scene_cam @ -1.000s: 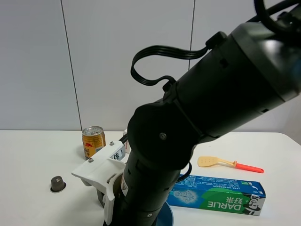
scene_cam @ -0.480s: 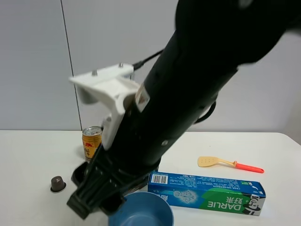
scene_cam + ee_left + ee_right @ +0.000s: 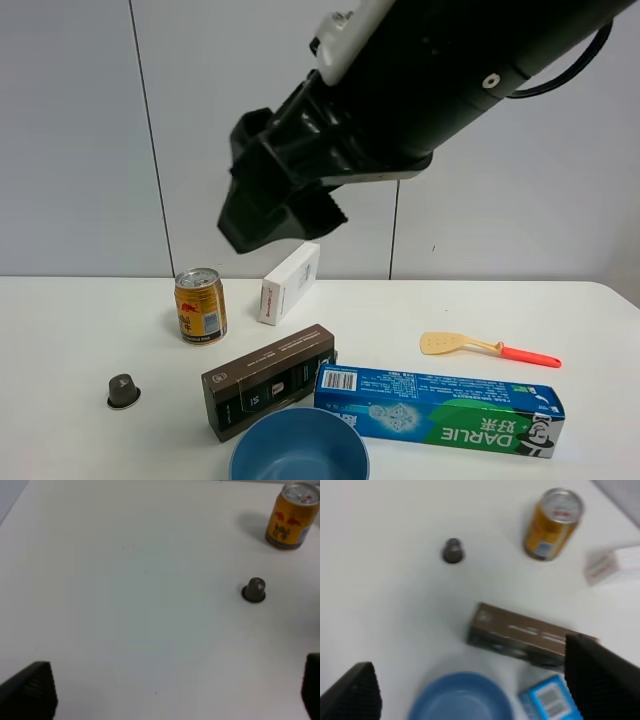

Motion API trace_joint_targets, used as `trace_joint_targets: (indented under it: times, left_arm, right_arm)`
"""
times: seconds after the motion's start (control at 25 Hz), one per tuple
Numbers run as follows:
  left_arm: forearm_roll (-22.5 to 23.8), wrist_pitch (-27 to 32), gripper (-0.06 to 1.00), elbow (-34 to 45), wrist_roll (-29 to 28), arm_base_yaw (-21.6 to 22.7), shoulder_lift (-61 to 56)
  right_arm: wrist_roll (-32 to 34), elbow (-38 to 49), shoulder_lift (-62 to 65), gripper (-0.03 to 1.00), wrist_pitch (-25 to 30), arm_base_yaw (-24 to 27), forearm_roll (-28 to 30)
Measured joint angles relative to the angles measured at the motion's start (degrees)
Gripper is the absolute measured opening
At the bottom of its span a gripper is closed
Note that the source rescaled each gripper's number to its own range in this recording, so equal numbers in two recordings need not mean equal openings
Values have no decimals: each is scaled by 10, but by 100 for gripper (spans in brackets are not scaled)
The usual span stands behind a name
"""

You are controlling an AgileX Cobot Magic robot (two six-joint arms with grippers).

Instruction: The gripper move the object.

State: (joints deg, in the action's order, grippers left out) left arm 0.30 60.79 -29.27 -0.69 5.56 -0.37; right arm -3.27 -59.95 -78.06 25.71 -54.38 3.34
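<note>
Right gripper (image 3: 285,215) raised high over the white table (image 3: 60,330), fingers spread wide, grasping nothing. Blue bowl (image 3: 299,449) standing upright on the table's near edge, below that gripper, touching or just beside the brown box (image 3: 268,380) and the toothpaste box (image 3: 440,408). Behind these: yellow can (image 3: 200,305), small white box (image 3: 290,282), dark capsule (image 3: 123,390), yellow spatula (image 3: 488,348). Left gripper (image 3: 165,690) likewise spread and empty.

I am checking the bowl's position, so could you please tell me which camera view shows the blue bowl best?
The exterior high view shows the blue bowl best: sharp, though cut at the frame edge. The right wrist view shows it from above between the open gripper's fingers, but blurred, also cropped. The left wrist view misses it.
</note>
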Motion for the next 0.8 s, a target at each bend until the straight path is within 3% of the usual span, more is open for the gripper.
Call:
trace_joint_targets:
  times: [0.16, 0.48, 0.8]
  left_arm:
    - [0, 0, 100, 0, 0, 0, 0]
    - [0, 0, 100, 0, 0, 0, 0]
    - [0, 0, 100, 0, 0, 0, 0]
  right_arm:
    - [0, 0, 0, 74, 0, 69, 29]
    - [-3, 0, 3, 74, 7, 262, 47]
    - [-8, 0, 59, 74, 84, 454, 69]
